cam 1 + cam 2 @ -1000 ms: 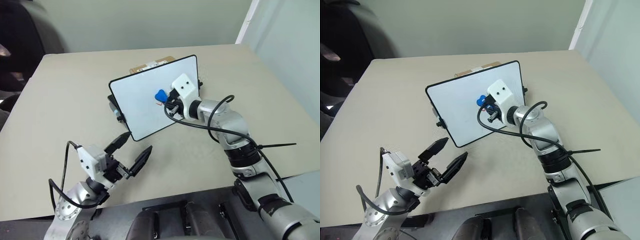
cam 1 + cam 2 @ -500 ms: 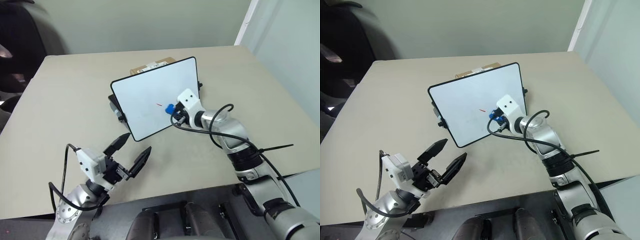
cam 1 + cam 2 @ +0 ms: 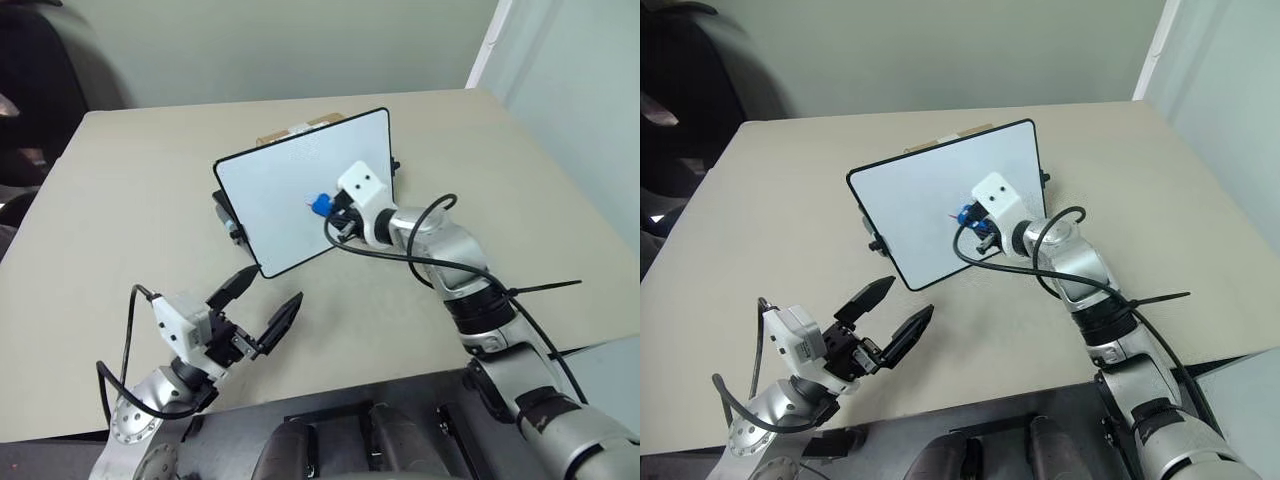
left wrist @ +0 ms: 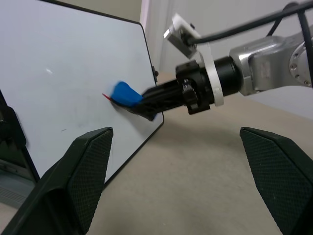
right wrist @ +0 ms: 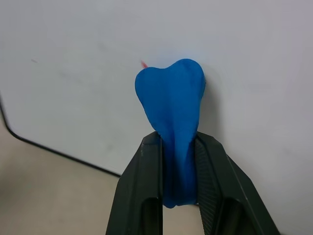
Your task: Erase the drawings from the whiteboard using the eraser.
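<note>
Nearest me, my left gripper (image 3: 262, 307) hovers over the beige surface (image 3: 120, 210), its black jaws spread wide and holding nothing. Beyond it, my right gripper (image 5: 178, 147) has its jaws clamped tight on the small bright blue rounded eraser (image 5: 171, 105), whose tip presses against the tilted white rectangular black-rimmed whiteboard (image 3: 270, 205). A thin red marker stroke of the drawings (image 5: 144, 63) peeks out just beside the eraser's edge.

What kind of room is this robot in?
Probably a plain indoor workroom or lab. A big beige table stands by a bare pale wall, and it bears a propped white rectangular whiteboard with a thin black rim in front of a brown cardboard box.
</note>
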